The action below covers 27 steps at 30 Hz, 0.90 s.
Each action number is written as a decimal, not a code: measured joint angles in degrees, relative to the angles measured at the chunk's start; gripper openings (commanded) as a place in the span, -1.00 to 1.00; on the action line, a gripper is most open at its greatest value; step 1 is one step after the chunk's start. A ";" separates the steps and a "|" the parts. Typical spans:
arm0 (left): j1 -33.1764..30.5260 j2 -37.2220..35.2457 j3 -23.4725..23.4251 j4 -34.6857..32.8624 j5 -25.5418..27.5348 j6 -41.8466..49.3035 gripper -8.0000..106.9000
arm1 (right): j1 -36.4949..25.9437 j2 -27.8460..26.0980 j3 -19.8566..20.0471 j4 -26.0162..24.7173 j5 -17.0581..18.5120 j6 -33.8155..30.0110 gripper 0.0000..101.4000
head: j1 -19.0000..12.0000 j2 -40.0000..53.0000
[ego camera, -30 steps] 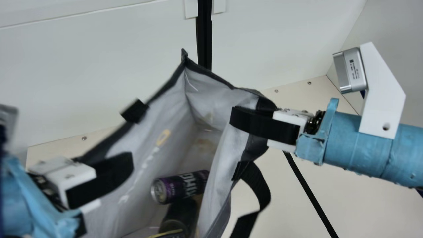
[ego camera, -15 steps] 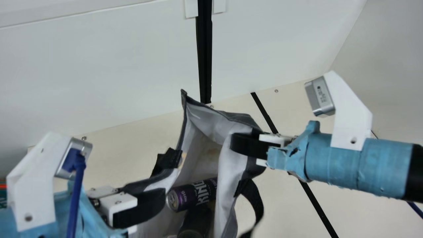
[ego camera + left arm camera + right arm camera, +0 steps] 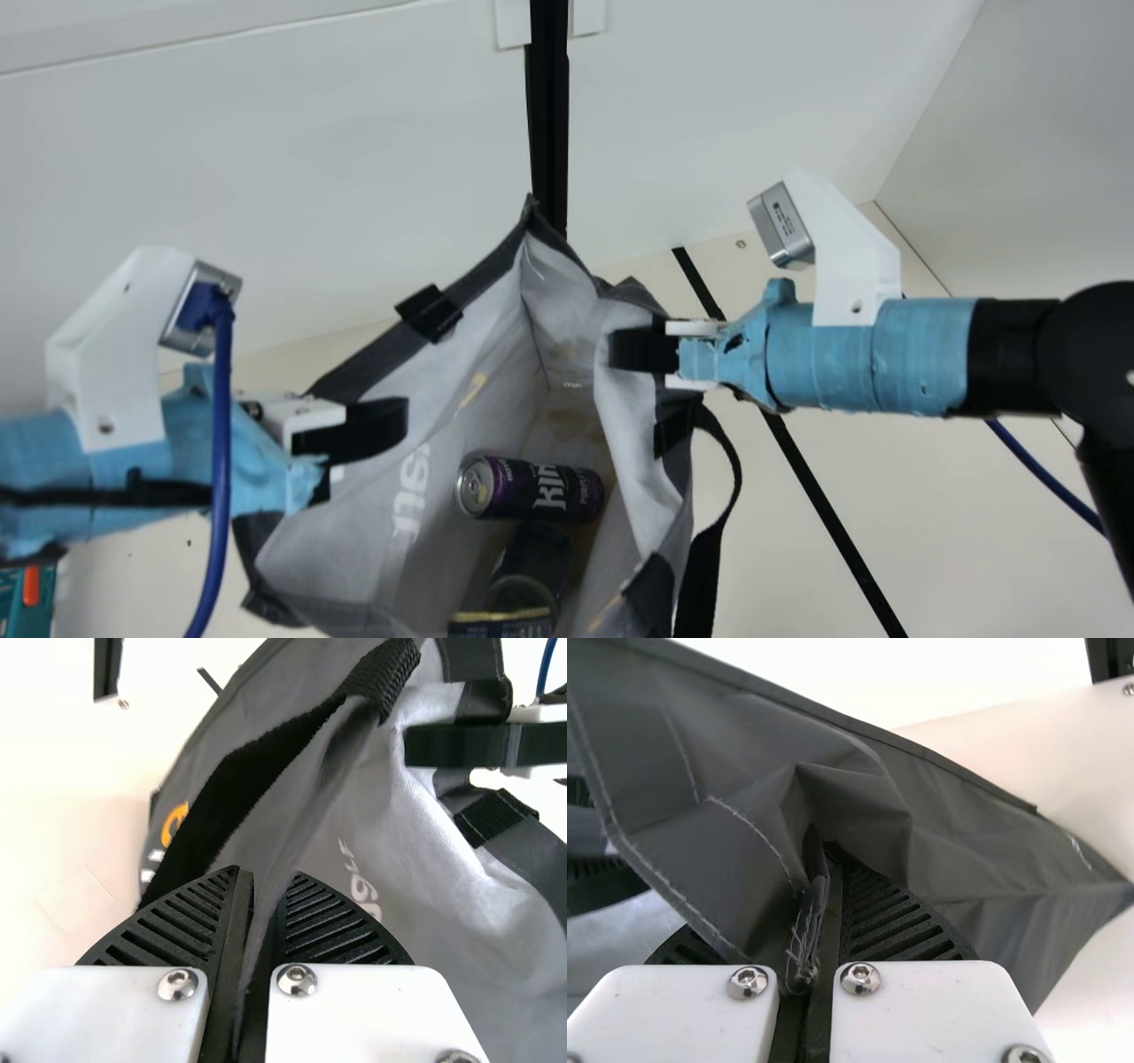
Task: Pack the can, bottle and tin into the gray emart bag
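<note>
We find the left gripper (image 3: pixel 359 432) closed on the wall of the gray fabric emart bag (image 3: pixel 376 540), the gray cloth passing between its black ribbed fingers (image 3: pixel 332 926). We find the right gripper (image 3: pixel 640 351) closed on the opposite side near the rim, a fold of the cloth pinched between its fingers. The bag's mouth gapes between the two grippers.

Inside, we note a purple and black cylindrical can (image 3: pixel 532 489) lying on its side, between the grippers and lower than both. Partly under it lies a dark cylindrical container (image 3: pixel 533 563); beside that, nearer the camera, is a dark item with a gold-coloured edge (image 3: pixel 500 626). We cannot tell which of these two is the bottle. A black webbing handle (image 3: pixel 704 567) hangs from the rim beside the right gripper.

The cream table (image 3: pixel 788 567) extends below the right gripper, crossed by a straight black strip (image 3: pixel 833 523) that runs beneath its arm. Beyond both grippers we record a white wall panel (image 3: pixel 310 177) with an upright black post (image 3: pixel 548 115); a pale side wall (image 3: pixel 1036 177) rises past the right gripper. A teal object with an orange part (image 3: pixel 18 611) sits near the left arm, on the camera's side.
</note>
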 measured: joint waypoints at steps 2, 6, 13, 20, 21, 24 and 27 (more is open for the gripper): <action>0.55 1.93 -2.12 0.00 0.00 0.97 -0.68 | 0.13 1.38 -0.13 0.87 -0.79 -1.93 -1.00 | 0.00 0.00; 1.07 5.61 -6.29 -0.12 -0.02 2.10 -0.68 | 0.50 4.24 -0.90 1.92 -2.18 -5.70 -1.00 | 0.00 0.00; 1.40 11.52 -13.44 0.12 -0.02 2.77 -0.68 | 0.68 9.30 -3.32 2.87 -3.75 -10.89 -1.00 | 0.00 0.00; 1.52 16.71 -20.16 0.93 0.03 2.81 -0.68 | 0.93 14.01 -6.31 3.35 -5.37 -15.18 -1.00 | 0.00 0.00; 1.62 17.42 -21.15 1.05 0.03 2.81 -0.68 | 0.93 14.61 -6.69 3.35 -5.59 -15.74 -1.00 | 0.00 -0.09; 1.61 19.48 -24.13 1.62 0.03 2.35 -0.68 | 0.93 16.18 -7.65 3.41 -6.05 -17.27 -1.00 | 0.00 0.00; 1.61 21.19 -26.79 2.03 0.03 1.70 -0.68 | 0.75 17.36 -8.37 3.54 -6.51 -18.74 -1.00 | 0.00 0.00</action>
